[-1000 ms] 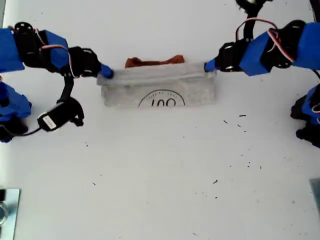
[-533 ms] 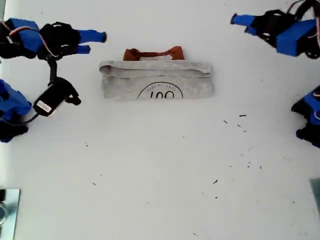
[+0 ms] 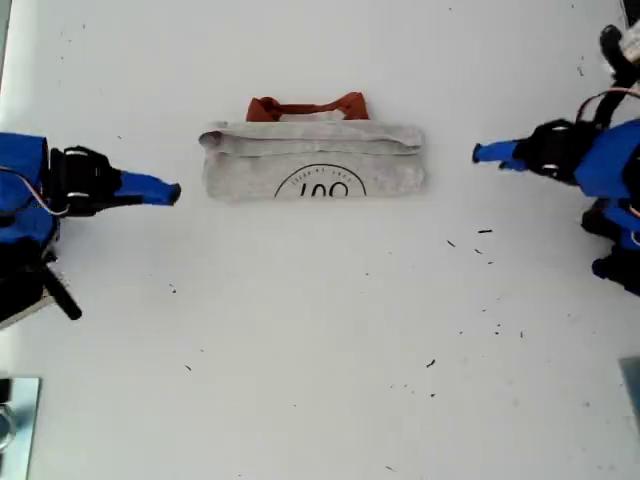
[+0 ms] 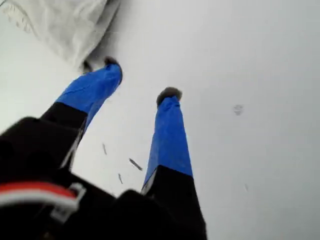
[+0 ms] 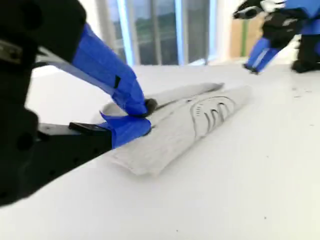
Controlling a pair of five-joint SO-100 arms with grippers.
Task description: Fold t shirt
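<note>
The t shirt [image 3: 310, 160] lies folded into a narrow grey band on the white table, half of its black round print showing and rust-orange fabric [image 3: 305, 105] peeking out at its far edge. My first gripper [image 3: 490, 153] is at the exterior view's right, a short gap from the shirt's end; its wrist view shows it [image 4: 141, 80] open and empty, with the grey cloth [image 4: 65, 25] just beyond. My second gripper [image 3: 165, 190] is at the exterior view's left, clear of the shirt; its blue tips [image 5: 142, 116] are shut with nothing between them, in front of the shirt [image 5: 200, 120].
Small dark specks [image 3: 485, 232] dot the table at the exterior view's right. A metal object [image 3: 15, 420] sits at that view's lower left corner. White tabletop [image 3: 320, 350] stretches in front of the shirt.
Both grippers let go of the folded shirt's ends, drew outward and away, and now sit low at either side. The shirt lies still in its folded band.
</note>
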